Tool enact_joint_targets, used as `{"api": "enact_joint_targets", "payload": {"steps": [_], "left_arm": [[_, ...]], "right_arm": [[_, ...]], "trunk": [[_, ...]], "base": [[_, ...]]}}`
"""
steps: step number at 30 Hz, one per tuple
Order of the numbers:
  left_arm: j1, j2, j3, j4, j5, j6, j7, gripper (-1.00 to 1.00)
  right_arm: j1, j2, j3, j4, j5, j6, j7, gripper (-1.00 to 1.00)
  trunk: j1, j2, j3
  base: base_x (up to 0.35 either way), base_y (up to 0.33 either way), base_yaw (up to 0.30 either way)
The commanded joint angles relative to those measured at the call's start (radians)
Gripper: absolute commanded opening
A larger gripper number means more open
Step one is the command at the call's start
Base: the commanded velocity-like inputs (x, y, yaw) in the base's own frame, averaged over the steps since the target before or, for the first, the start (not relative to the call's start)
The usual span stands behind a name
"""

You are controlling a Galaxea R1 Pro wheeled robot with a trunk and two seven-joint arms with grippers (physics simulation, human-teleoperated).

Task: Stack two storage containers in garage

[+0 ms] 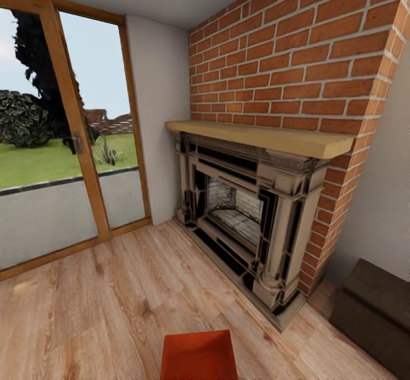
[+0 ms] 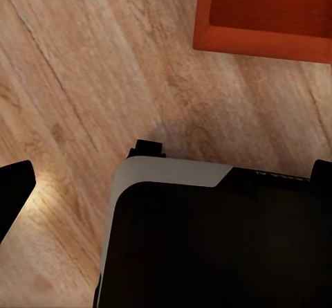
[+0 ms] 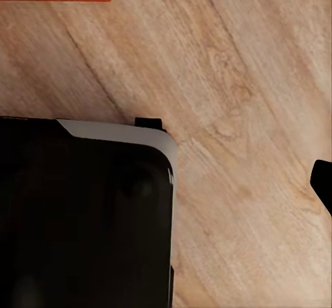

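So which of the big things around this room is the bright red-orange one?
The storage container on the wood-plank floor, at the head view's bottom edge. The brick fireplace is duller, mortar-lined red; the bench is dark brown.

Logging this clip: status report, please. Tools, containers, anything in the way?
Tool states unclear in wrist views. One storage container on wood-plank floor just ahead, not held. Fireplace ahead-right, dark bench far right; path clear.
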State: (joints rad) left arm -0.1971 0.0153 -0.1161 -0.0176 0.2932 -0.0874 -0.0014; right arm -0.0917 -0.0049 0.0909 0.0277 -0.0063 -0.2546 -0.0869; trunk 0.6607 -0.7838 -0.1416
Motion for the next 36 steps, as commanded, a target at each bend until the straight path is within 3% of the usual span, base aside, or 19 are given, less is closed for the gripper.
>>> {"api": "enact_joint_targets", "payload": {"steps": [1,23,36], "left_arm": [[-0.001,0.0,-0.009,0.001,0.009,-0.003,0.0,1.0],[-0.001,0.0,-0.01,0.001,0.009,-0.003,0.0,1.0],[-0.001,0.0,-0.01,0.001,0.009,-0.003,0.0,1.0]], "right_arm": [[-0.002,0.0,0.008,0.003,0.0,-0.005,-0.004,1.0],[-0.002,-0.001,0.016,0.003,0.008,-0.005,-0.001,1.0],[-0.002,0.003,0.01,0.003,0.008,-0.006,-0.011,1.0]], "trunk": [[0.0,-0.001,-0.003],[0.0,-0.001,-0.038],[0.0,-0.001,-0.043]], "base": [[0.0,0.0,-0.062],[0.0,0.0,-0.006],[0.0,0.0,0.021]]}}
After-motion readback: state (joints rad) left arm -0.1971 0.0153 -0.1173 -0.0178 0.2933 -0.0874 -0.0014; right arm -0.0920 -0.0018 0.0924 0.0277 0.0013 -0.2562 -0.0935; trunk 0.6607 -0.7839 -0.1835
